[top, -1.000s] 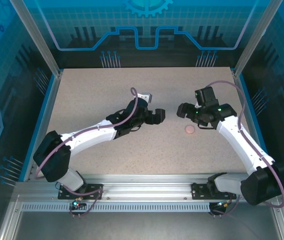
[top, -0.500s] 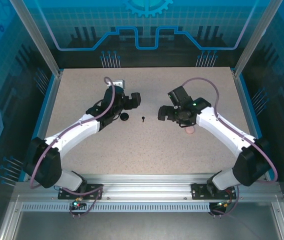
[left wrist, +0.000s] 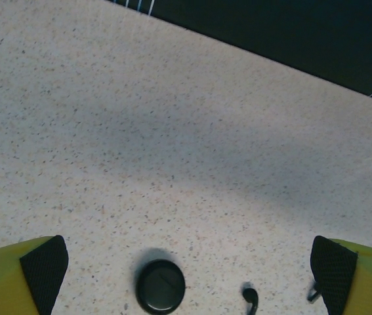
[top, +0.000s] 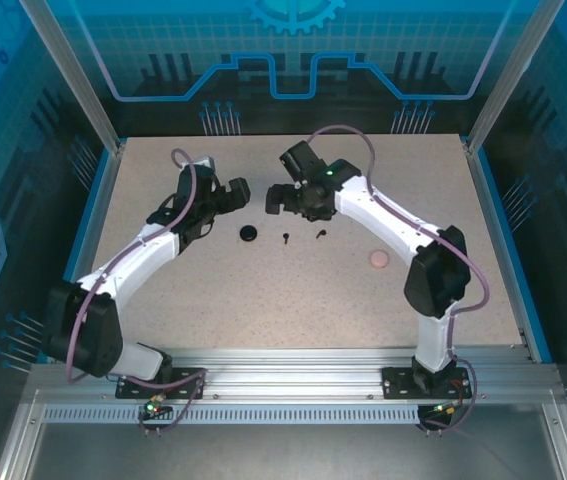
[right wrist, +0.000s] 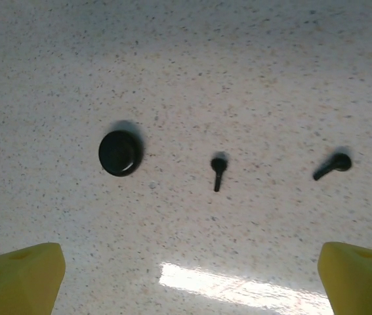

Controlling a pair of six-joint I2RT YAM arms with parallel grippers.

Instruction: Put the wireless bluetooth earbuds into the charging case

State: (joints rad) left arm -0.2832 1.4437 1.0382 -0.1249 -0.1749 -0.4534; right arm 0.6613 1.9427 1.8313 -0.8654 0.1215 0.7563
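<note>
The speckled table (top: 213,300) carries everything. The left arm (top: 153,245) reaches from its base up the left side toward the far middle. The right arm (top: 388,218) bends at its elbow near the right side and stretches across to the same area, so the two wrists face each other, near but apart.

The left gripper (top: 235,194) has its jaws wide apart with nothing between them. In its wrist view (left wrist: 187,262) the yellow fingers (left wrist: 5,275) with black pads sit at the two lower corners, with the black case and an earbud on the table between them. The right gripper (top: 277,199) also stands wide apart and holds nothing. Its wrist view (right wrist: 189,272) shows yellow fingertips (right wrist: 21,279) at the lower corners, above the table.

A black case (top: 249,233), round and closed, lies on the table just in front of both grippers, touched by neither (left wrist: 161,286) (right wrist: 120,153). A pink case (top: 377,259) lies well apart to the right, near the right arm's elbow.

Two black earbuds lie loose on the table in a row to the right of the black case, outside it. The first earbud (top: 287,238) is near the case (left wrist: 250,296) (right wrist: 218,172). The second earbud (top: 320,235) lies a little further right, its stem slanted (right wrist: 330,165). In the left wrist view it is partly hidden beside the right finger pad (left wrist: 313,295).
</note>
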